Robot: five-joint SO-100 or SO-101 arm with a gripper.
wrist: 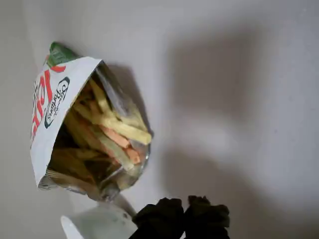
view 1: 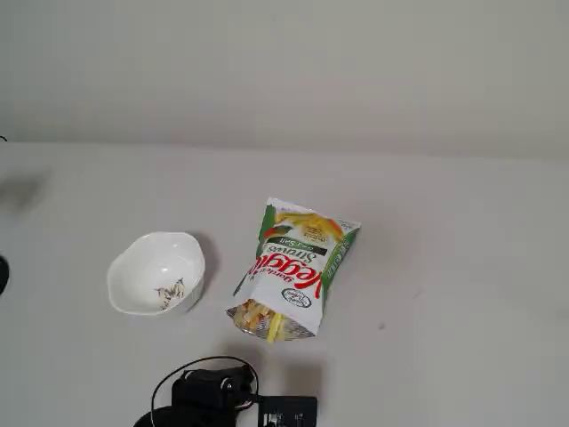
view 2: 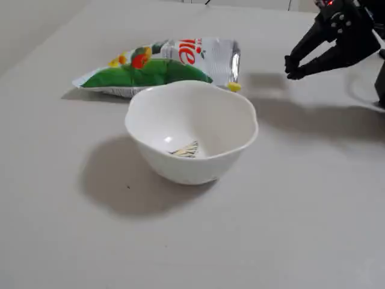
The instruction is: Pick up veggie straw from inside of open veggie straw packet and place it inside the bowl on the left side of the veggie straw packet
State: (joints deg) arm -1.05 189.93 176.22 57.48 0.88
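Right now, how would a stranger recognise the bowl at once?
On the pale grey table lies a white-and-green crinkly snack bag. To its left in that fixed view stands the small white ceramic bowl. Its wavy rim and dark leafy drawing inside set it apart.

A plain grey-white table (view 1: pixel 462 267) is filling all three views, meeting a pale wall (view 1: pixel 284 62) at the back in a fixed view. Soft shadows (view 2: pixel 114 180) are lying across its matte surface.
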